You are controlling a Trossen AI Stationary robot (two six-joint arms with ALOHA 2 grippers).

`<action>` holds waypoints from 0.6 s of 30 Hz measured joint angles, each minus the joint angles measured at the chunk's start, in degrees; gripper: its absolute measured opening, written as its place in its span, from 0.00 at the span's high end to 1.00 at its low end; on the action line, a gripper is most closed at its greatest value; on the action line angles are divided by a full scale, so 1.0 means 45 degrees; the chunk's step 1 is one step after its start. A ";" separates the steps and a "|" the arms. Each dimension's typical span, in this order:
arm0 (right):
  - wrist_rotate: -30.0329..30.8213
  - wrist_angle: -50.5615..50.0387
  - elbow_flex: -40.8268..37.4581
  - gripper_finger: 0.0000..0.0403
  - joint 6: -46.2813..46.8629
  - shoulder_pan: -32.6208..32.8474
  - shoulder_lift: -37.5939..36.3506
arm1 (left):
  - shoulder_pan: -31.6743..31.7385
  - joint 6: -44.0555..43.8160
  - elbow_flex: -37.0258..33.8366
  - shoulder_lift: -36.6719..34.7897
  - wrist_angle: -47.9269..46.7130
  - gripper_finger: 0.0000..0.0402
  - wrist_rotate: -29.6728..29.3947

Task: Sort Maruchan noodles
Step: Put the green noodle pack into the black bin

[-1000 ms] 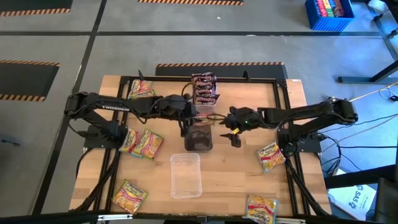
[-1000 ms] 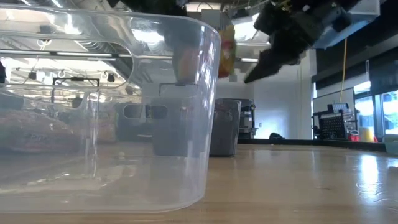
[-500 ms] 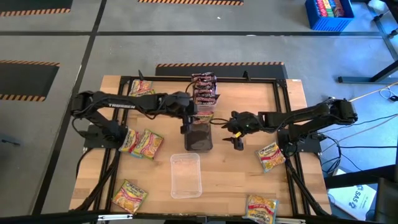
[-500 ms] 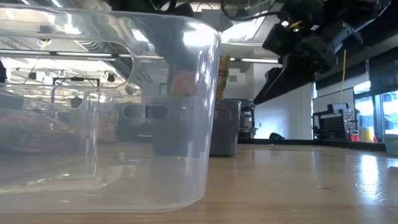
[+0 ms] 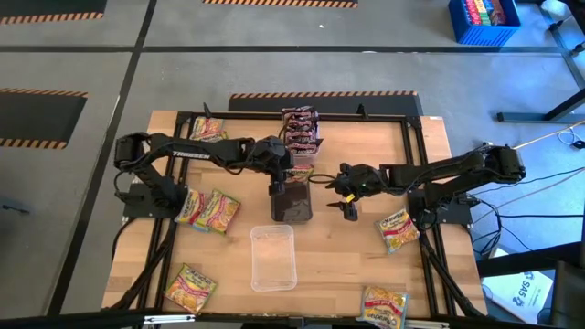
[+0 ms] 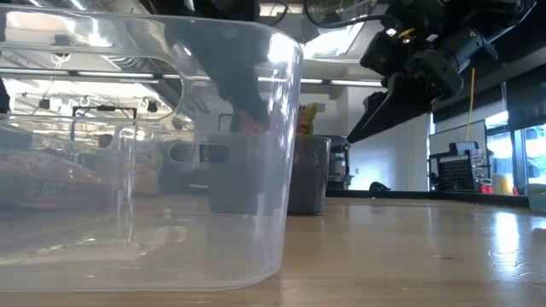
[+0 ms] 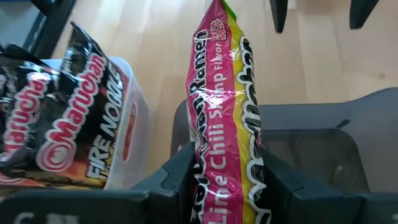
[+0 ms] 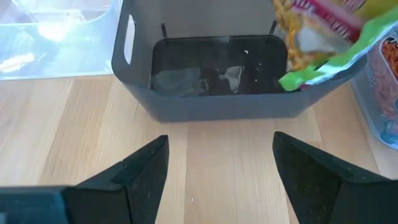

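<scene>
My left gripper (image 5: pixel 280 183) is shut on a pink, yellow and green Maruchan noodle packet (image 7: pixel 227 106) over the dark grey bin (image 5: pixel 292 205) at the table's middle. In the right wrist view the packet (image 8: pixel 323 37) hangs at the bin's (image 8: pixel 217 99) far corner. My right gripper (image 5: pixel 347 203) stands open just right of the bin, nothing between its fingers (image 8: pixel 146 174). A clear tray (image 5: pixel 300 132) beyond the bin holds dark Fire noodle packets (image 7: pixel 62 124). Several yellow-pink packets (image 5: pixel 208 208) lie flat on the table. My left gripper pinches the packet between its two fingers (image 7: pixel 180 177), gripping the part nearest the wrist (image 7: pixel 227 180) on its two flat faces. The fingers slant down from the table's left. The packet stands on edge and reaches forward past the fingers, lifted clear over the bin's opening.
An empty clear tray (image 5: pixel 272 256) lies on the table in front of the bin and fills the low view (image 6: pixel 145 145). Loose packets lie at the left (image 5: pixel 189 285), far left (image 5: pixel 208 130), right (image 5: pixel 398 228) and near right (image 5: pixel 384 303). A black frame (image 5: pixel 402 119) borders the table.
My left gripper has come down toward the grey bin, still shut on the packet, which has sunk with it from well above the bin to its rim. My right gripper dropped a little at first and has since kept still.
</scene>
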 joint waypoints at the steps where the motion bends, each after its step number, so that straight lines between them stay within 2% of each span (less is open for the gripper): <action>1: 0.0000 0.0000 0.0000 0.33 0.0000 0.0000 0.0000 | 0.0000 0.0006 0.0000 0.0117 0.0044 0.71 0.0000; 12: 0.0005 -0.0005 0.0000 0.33 -0.0005 0.0000 0.0000 | 0.0145 0.0089 0.0000 0.1182 0.0108 0.71 -0.0474; 18: 0.0005 0.0000 0.0000 0.33 -0.0005 0.0000 0.0000 | 0.0165 -0.0191 0.0000 0.1627 0.0108 0.71 -0.1676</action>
